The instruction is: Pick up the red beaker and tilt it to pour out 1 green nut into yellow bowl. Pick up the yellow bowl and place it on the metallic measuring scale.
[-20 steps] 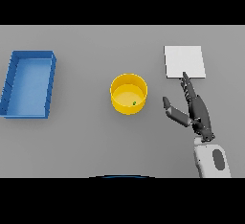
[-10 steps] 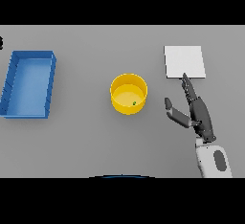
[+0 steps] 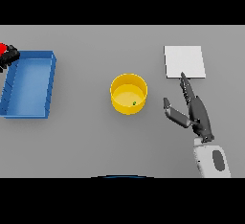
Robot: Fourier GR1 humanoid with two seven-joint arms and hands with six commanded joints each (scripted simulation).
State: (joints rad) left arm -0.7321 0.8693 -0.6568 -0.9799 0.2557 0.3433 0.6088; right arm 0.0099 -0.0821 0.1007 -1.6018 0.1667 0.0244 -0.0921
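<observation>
The yellow bowl (image 3: 128, 94) stands at the middle of the table with one small green nut (image 3: 134, 103) inside it. The metallic scale (image 3: 184, 61) is a pale square plate at the back right. My right hand (image 3: 195, 114) lies open in front of the scale, to the right of the bowl, fingers straight and pointing at the scale's near edge, thumb (image 3: 173, 114) spread toward the bowl and a short gap from it. At the far left edge my left hand (image 3: 9, 55) is curled on the red beaker (image 3: 2, 49), which is mostly cut off by the frame.
A blue rectangular tray (image 3: 50, 85) sits on the left, right beside the left hand and beaker. Grey tabletop separates the tray from the bowl.
The left hand with the red beaker has come into view at the far left edge above the tray's corner. The right hand has barely shifted.
</observation>
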